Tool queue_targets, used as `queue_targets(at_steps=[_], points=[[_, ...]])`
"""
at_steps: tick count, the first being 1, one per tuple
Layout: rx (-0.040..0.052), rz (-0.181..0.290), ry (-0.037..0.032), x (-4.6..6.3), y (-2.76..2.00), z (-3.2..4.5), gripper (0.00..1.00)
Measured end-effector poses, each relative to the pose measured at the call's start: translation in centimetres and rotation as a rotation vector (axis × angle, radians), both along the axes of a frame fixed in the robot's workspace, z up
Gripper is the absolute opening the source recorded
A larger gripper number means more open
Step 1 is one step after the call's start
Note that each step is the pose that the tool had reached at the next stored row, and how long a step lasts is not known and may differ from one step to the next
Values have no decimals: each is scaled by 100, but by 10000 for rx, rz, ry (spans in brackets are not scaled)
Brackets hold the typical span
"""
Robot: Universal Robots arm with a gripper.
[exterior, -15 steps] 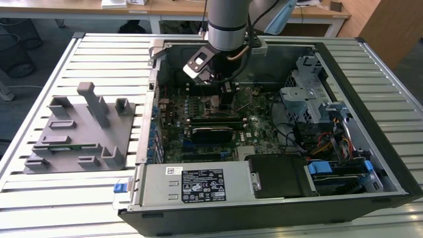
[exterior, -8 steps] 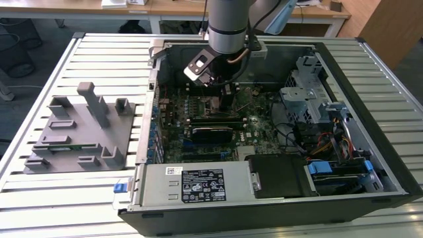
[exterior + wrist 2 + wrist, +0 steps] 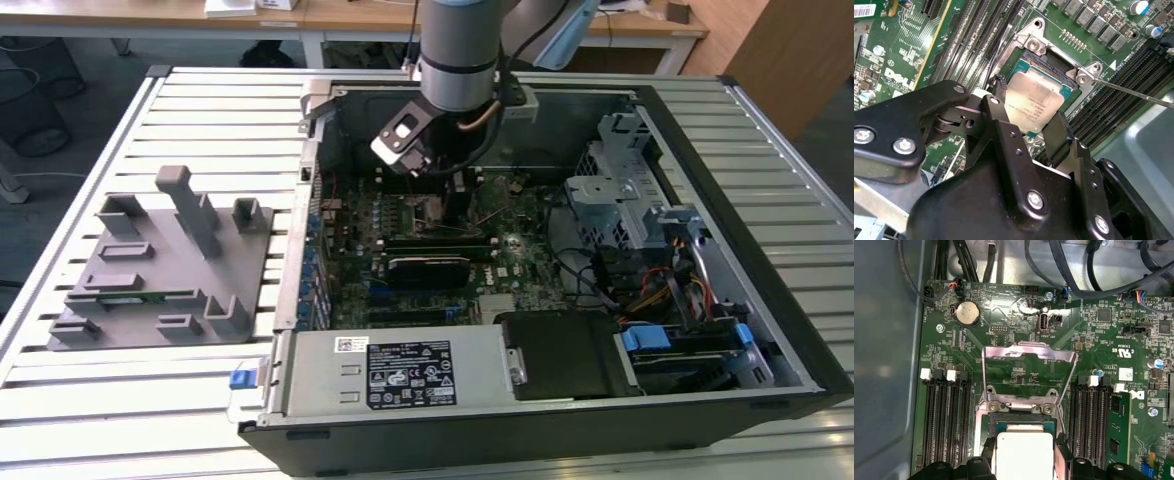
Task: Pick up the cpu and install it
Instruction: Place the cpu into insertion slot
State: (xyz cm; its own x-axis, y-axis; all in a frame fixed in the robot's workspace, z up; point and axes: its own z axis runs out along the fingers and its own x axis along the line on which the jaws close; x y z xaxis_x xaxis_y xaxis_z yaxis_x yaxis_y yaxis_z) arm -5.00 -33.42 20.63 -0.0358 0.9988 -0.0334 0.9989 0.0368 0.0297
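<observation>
Cpu (image 3: pixel 1035 102) in end effector (image 3: pixel 1026 115) @ socket (image 3: pixel 1050 60)

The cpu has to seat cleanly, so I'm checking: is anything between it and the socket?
Nothing visible does. In the second wrist view the gripper holds the cpu by two edges directly over the open socket; whether it is seated I cannot tell. In the first wrist view the load plate is swung up, clear of it.
</observation>
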Motion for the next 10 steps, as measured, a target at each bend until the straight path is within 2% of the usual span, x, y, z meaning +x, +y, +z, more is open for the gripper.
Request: queue_targets(at_steps=[10], points=[[0,-70,0,0,1,-54,54]])
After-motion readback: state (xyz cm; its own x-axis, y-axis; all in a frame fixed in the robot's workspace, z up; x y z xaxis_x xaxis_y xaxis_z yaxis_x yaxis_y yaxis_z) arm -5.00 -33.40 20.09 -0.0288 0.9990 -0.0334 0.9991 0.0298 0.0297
